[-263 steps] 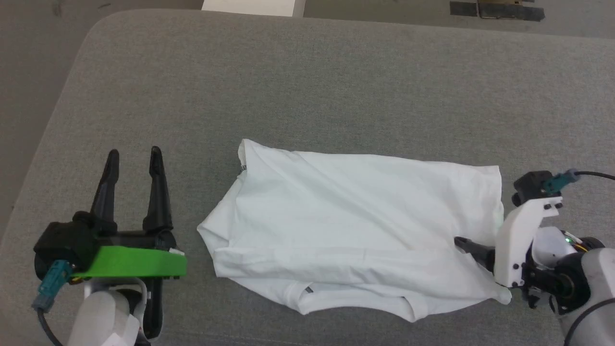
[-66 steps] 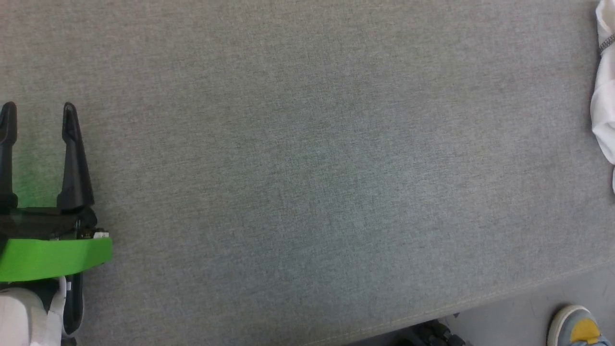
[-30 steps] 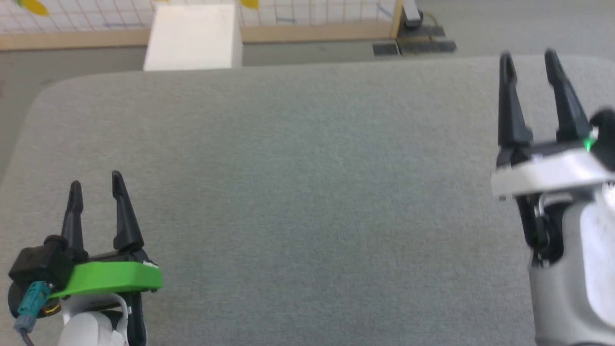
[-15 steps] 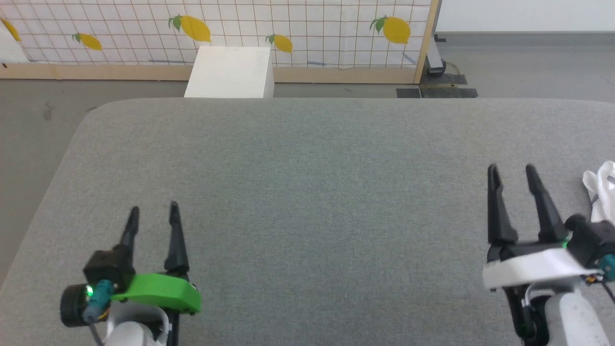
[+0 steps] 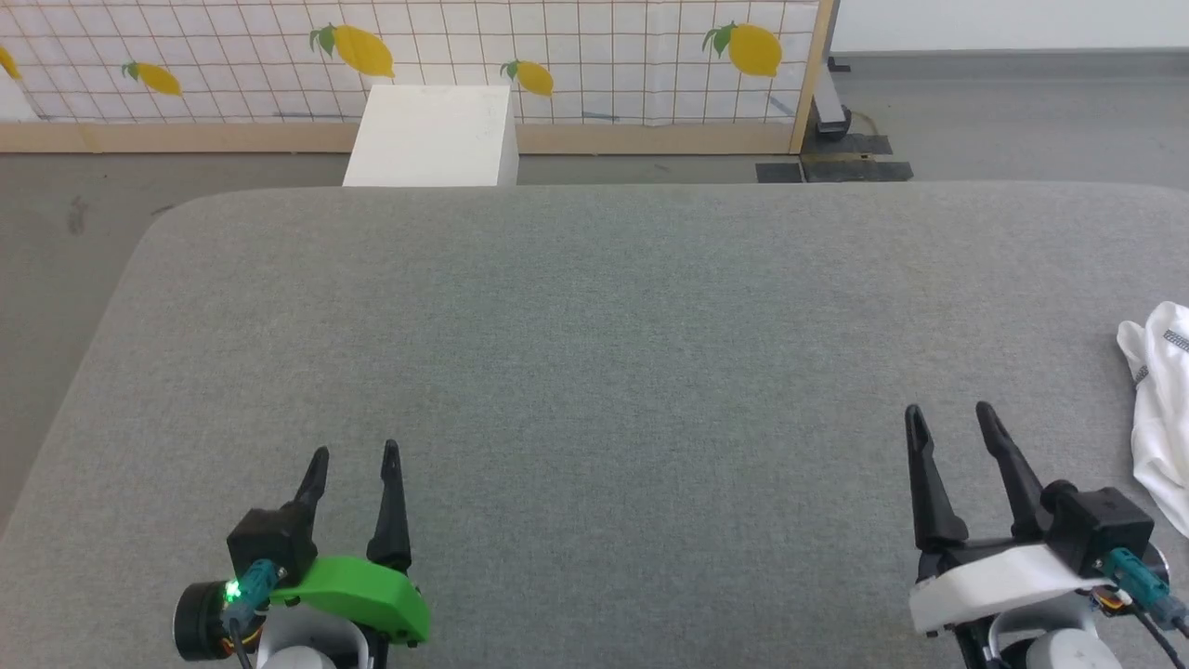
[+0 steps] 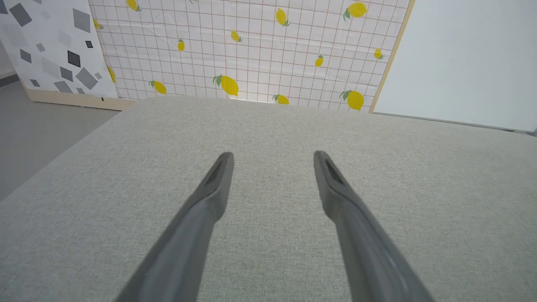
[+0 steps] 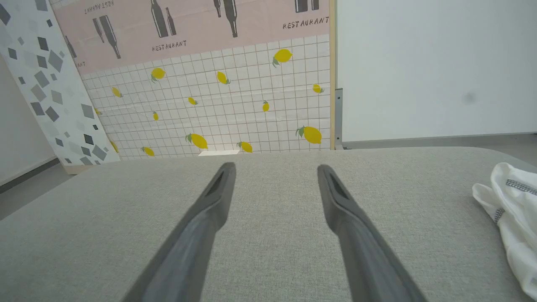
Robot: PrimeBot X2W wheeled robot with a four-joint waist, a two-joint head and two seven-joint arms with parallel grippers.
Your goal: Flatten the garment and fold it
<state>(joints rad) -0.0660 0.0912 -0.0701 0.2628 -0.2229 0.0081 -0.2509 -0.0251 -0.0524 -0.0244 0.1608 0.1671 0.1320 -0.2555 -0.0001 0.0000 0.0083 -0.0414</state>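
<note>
The white garment [image 5: 1161, 409] lies at the far right edge of the grey table [image 5: 594, 325], only its left part in view, with dark zigzag stitching showing. It also appears at the right of the right wrist view as the garment [image 7: 509, 209]. My right gripper [image 5: 948, 415] stands open near the table's front, left of the cloth and apart from it, nothing between its fingers [image 7: 209, 201]. My left gripper [image 5: 355, 455] is open at the lower left over bare table, its fingers [image 6: 214, 184] empty.
A white box [image 5: 432, 135] stands on the floor beyond the table's far edge. Behind it runs a lemon-patterned panel [image 5: 557, 56] with a wooden frame. The table's rounded left corner [image 5: 158, 223] drops to grey floor.
The head camera has tilted up somewhat but still looks down at the table. Both grippers now sit lower in the picture, still open; the garment's edge shows at the right.
</note>
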